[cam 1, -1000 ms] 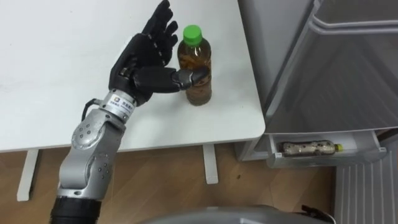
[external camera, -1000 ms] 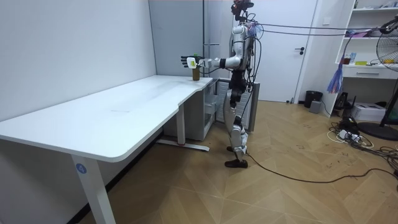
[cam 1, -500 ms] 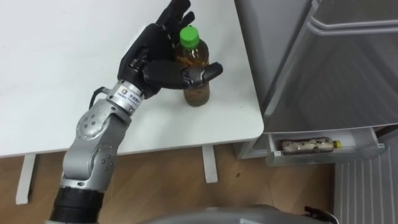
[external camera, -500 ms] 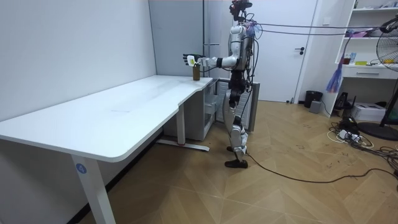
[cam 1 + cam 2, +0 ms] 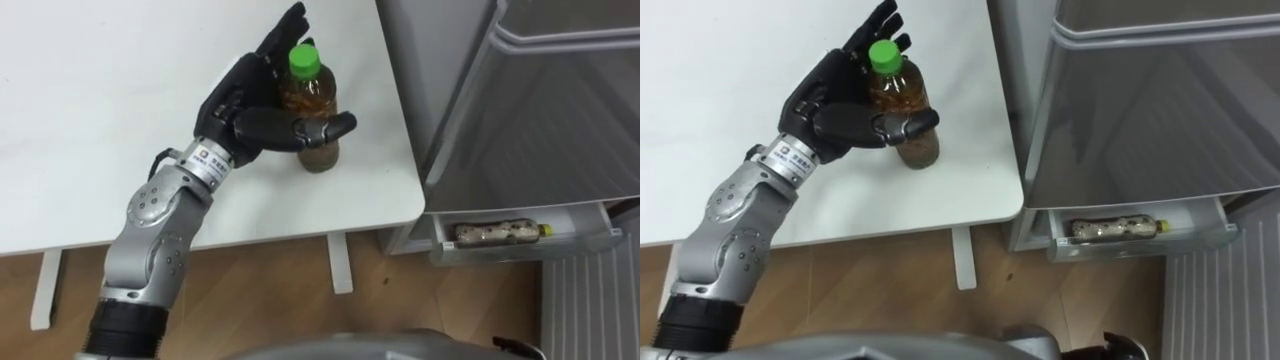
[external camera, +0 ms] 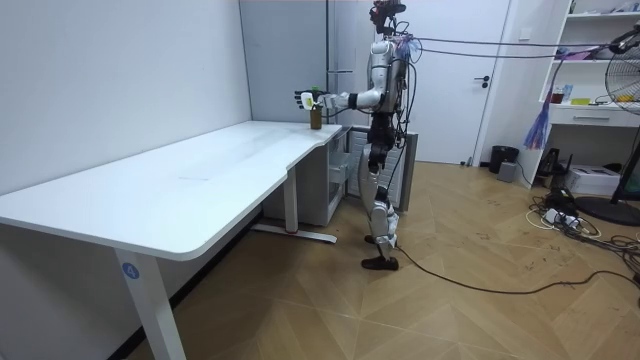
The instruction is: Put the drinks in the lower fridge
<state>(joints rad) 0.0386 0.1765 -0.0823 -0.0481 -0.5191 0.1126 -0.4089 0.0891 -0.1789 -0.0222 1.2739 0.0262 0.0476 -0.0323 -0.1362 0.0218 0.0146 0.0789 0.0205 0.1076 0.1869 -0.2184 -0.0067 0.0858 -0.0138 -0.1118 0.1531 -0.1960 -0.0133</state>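
A tea bottle [image 5: 318, 150] with amber liquid and a green cap stands upright on the white table [image 5: 90, 120], near its right edge. My left hand [image 5: 235, 105] is open around it. The straight fingers reach behind the bottle's neck and the thumb [image 5: 320, 127] lies across its front. In the right eye view the same bottle [image 5: 915, 148] sits against the left hand [image 5: 825, 105]. From the room view, I stand at the table's far end with the left hand [image 6: 307, 98] stretched out to the bottle [image 6: 315, 119].
A grey fridge [image 5: 520, 110] stands right of the table, close to its edge. A pulled-out drawer [image 5: 520, 250] low down holds another bottle [image 5: 497, 232] lying on its side. Wooden floor shows below the table's front edge.
My left hand has slid forward around the bottle, and the thumb has reached farther across its front. The bottle still stands in the same spot.
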